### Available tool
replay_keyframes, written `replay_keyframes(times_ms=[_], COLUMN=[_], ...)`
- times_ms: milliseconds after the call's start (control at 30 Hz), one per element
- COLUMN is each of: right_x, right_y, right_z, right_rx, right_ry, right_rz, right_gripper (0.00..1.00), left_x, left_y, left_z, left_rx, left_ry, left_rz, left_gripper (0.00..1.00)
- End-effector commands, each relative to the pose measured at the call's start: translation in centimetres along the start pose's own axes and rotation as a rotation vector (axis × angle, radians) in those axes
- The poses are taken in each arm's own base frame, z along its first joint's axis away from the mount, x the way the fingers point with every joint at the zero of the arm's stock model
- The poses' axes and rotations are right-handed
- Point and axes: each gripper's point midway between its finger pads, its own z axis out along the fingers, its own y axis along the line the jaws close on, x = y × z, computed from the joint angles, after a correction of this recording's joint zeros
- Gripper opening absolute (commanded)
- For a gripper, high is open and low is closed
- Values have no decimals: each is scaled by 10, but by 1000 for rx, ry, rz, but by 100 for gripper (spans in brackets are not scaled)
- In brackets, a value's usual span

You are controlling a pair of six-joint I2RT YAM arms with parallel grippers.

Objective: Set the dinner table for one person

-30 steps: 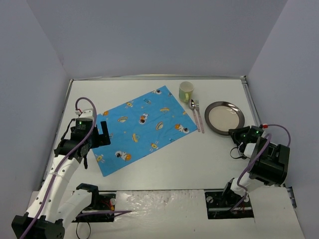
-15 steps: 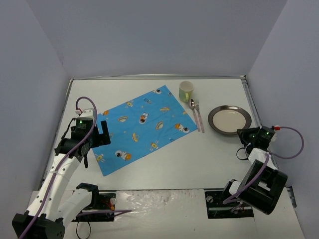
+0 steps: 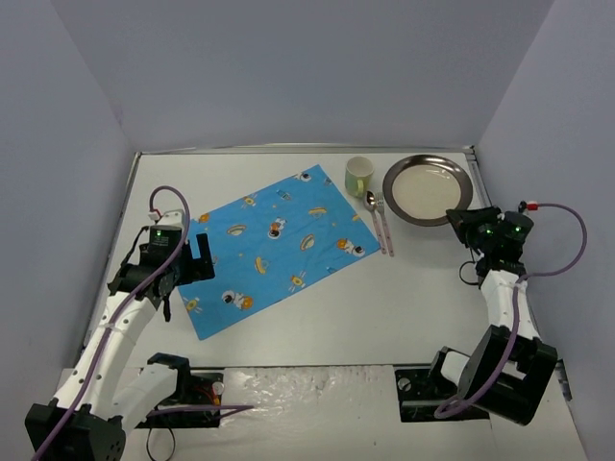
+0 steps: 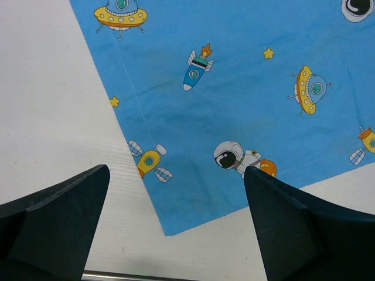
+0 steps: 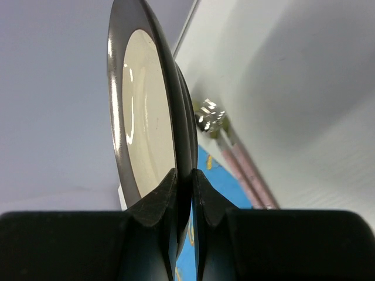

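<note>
My right gripper (image 3: 459, 219) is shut on the rim of a metal plate (image 3: 428, 190) with a cream centre and holds it lifted above the white dinner table (image 3: 288, 331) at the far right. In the right wrist view the plate (image 5: 143, 99) stands edge-on between my fingers (image 5: 153, 202). A blue cartoon-print placemat (image 3: 274, 245) lies at the middle left. My left gripper (image 3: 199, 257) is open and empty over the placemat's near left corner (image 4: 170, 225). A green cup (image 3: 358, 176) stands behind a spoon (image 3: 375, 219) and a fork (image 3: 384, 221), both pink-handled.
Grey walls close the table on three sides. A metal strip (image 3: 307, 149) runs along the far edge. The cutlery (image 5: 234, 158) shows in the right wrist view just past the held plate.
My right gripper has lifted the plate off the table and carried it up and toward the far edge, next to the cup. The left arm has barely moved.
</note>
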Motion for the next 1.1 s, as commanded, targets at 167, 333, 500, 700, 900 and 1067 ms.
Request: replay_keyframes(times_ms=[167, 333, 500, 700, 900, 1067], right_x=[95, 176, 246, 312, 344, 354], right_y=[180, 204, 207, 207, 200, 196], right_z=[-1, 13, 30, 42, 53, 65], right_rx=[-483, -549, -589, -664, -702, -690], right_ry=[254, 404, 546, 656, 710, 712], right_rz=[-209, -223, -214, -231, -226, -252], right_gripper=[0, 0, 0, 0, 0, 0], left_x=[-22, -23, -25, -29, -30, -30], left_y=[-2, 3, 8, 14, 17, 18], left_z=[-5, -10, -17, -20, -22, -22], left_rx=[4, -12, -32, -62, -75, -77], left_ry=[-74, -94, -124, -150, -160, -161], left_rz=[-23, -32, -41, -48, -53, -52], left_gripper=[97, 97, 97, 97, 97, 97])
